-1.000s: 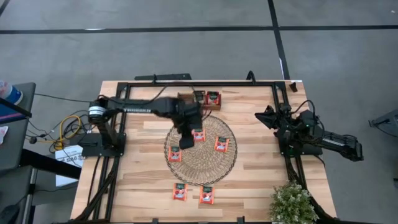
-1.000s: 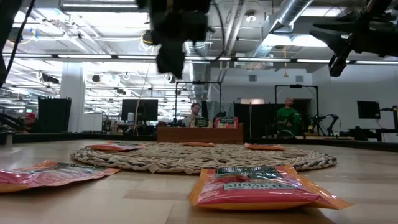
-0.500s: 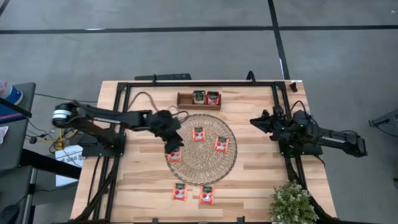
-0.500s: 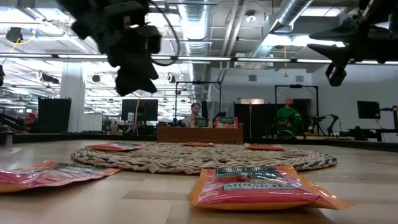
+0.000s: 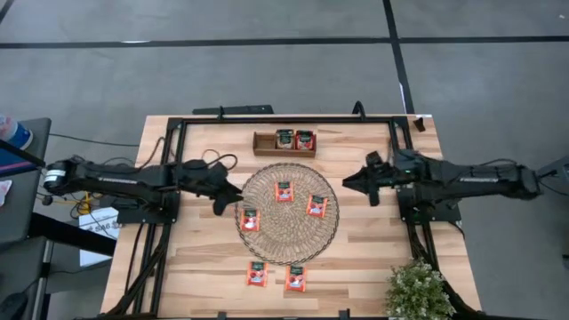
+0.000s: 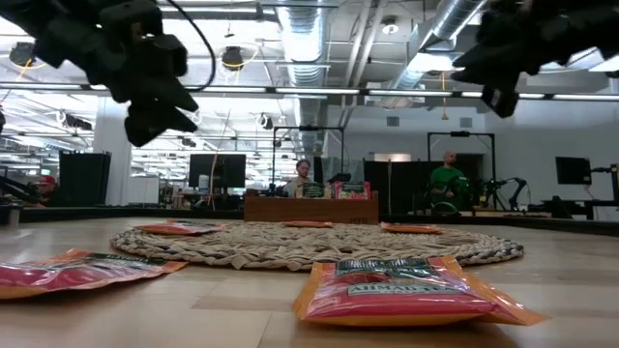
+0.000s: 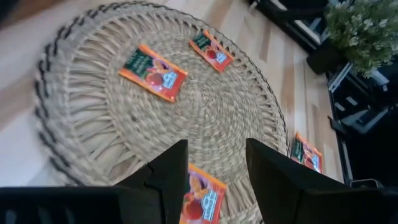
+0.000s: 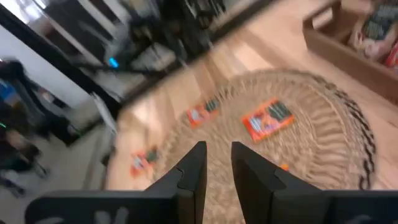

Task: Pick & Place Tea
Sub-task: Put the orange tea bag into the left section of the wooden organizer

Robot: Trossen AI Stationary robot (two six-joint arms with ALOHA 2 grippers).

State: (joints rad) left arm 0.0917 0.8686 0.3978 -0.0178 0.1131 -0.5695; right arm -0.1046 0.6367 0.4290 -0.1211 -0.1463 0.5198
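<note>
My left gripper (image 5: pixel 228 196) hangs above the table just off the left edge of the round woven mat (image 5: pixel 286 242), arm stretched in from the left side. In the left wrist view its two fingers (image 7: pixel 168 177) stand apart with a clear gap and nothing between them; it holds nothing.

My right gripper (image 5: pixel 353 184) hangs just off the mat's right edge, pointing toward it. In the right wrist view its fingers (image 8: pixel 191 168) show a narrow gap, with nothing gripped.

Tea sachets, as found:
- Three red-orange sachets lie flat on the mat: one near its left edge (image 5: pixel 250 220), one toward the upper middle (image 5: pixel 284 191), one to the right of centre (image 5: pixel 316 205). They lie apart from one another.
- Two more red-orange sachets lie on the bare table (image 5: pixel 364 258) in front of the mat, side by side but not touching: (image 5: pixel 257 274) and (image 5: pixel 295 279). In the low view these two are nearest the camera.
- The wooden tray (image 5: pixel 264 142) behind the mat holds two sachets standing in its right-hand part, a darker one (image 5: pixel 284 139) and a red one (image 5: pixel 304 140). The tray's left part shows bare wood.

A potted plant (image 5: pixel 417 292) sits at the table's front right corner. In the low view, people are visible in the room far behind the table.
</note>
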